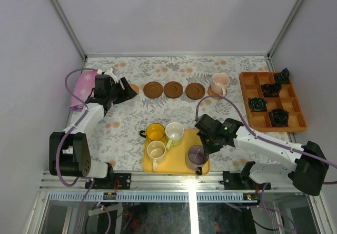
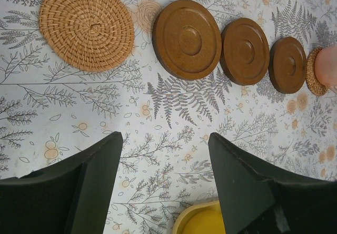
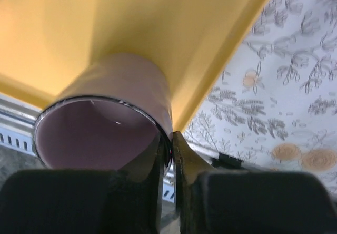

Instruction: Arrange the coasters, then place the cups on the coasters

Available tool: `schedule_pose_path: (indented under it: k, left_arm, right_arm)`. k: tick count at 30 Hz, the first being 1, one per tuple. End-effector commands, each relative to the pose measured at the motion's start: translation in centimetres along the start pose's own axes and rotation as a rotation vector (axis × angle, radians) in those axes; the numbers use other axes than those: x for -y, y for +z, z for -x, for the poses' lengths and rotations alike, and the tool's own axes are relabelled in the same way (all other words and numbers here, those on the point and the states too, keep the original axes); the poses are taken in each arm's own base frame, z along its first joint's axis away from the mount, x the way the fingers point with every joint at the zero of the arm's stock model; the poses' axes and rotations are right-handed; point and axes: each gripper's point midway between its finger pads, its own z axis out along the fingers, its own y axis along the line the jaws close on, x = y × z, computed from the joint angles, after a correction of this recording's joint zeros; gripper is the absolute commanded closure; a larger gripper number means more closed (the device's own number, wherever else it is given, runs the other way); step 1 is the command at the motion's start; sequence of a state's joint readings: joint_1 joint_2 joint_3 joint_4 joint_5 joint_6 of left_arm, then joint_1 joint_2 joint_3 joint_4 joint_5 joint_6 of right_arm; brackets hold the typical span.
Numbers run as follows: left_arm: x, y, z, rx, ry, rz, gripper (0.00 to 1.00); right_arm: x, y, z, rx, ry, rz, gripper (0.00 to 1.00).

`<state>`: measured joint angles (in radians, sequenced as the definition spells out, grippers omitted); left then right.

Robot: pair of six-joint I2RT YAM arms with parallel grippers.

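An orange divided tray [image 1: 251,81] with black parts [image 1: 271,90] sits far right; on the yellow tray [image 1: 176,158], three cups [image 1: 174,132] crowd the grey-purple cup [image 3: 121,81]. The right gripper [image 3: 172,144], angled down over the tray's near right corner, pinches that cup's rim. The left gripper [image 2: 166,139] hovers, jaws apart, by the coaster row [image 2: 187,39], whose right end carries the pink cup [image 1: 219,82].

Plain pale lilac walls [image 1: 174,12], grey floral-print tablecloth [image 1: 126,123], metal rail [image 1: 174,196] along the near edge

Table [image 1: 126,134]: your floral-print surface.
Far row: five coasters [image 1: 173,89], side by side.
Near edge: yellow tray [image 1: 176,160].
Your right: orange divided tray [image 1: 251,80].
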<state>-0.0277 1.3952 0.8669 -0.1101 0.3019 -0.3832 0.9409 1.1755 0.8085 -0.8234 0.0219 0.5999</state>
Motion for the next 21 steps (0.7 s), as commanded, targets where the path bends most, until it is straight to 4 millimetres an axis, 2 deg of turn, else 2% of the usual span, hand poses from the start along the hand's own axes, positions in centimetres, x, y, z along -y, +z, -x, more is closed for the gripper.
schedule_pose_path:
  k: [1, 8, 14, 21]
  left_arm:
    - [0.4, -0.4, 0.9, 0.037, 0.032, 0.000, 0.34]
    - [0.5, -0.6, 1.0, 0.044, 0.033, -0.004, 0.34]
    - [0.6, -0.9, 1.1, 0.050, 0.039, -0.005, 0.33]
    - [0.8, -1.0, 1.2, 0.053, 0.038, -0.010, 0.34]
  right_arm:
    - [-0.1, 0.3, 3.3, 0.102, -0.007, -0.062, 0.92]
    - [1.6, 0.6, 6.1, 0.171, -0.005, -0.218, 0.97]
    - [2.8, 0.7, 7.8, 0.218, -0.010, -0.318, 0.96]
    - [3.7, 2.2, 8.9, 0.208, -0.045, -0.400, 0.91]
